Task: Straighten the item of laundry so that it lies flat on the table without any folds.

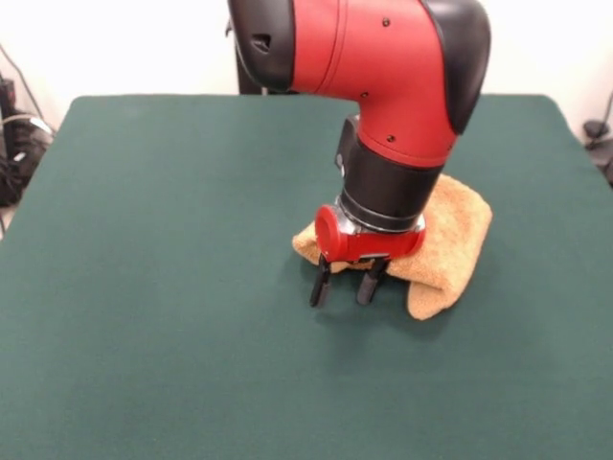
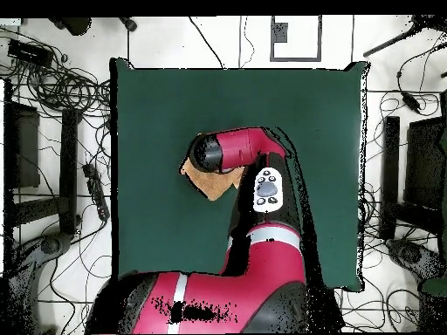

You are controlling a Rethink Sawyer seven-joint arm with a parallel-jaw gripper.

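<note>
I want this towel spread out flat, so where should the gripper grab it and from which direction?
Probably the rounded folded end of the towel, nearest the front camera. It lies bunched and doubled over on the table, and that end sticks out clear of the arm. The gripper hangs beside it with its fingers apart, so come straight down, pinch the upper layer there and pull it away from the heap.

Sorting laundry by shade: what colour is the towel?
Golden-orange towel, clearest in the front view.
</note>
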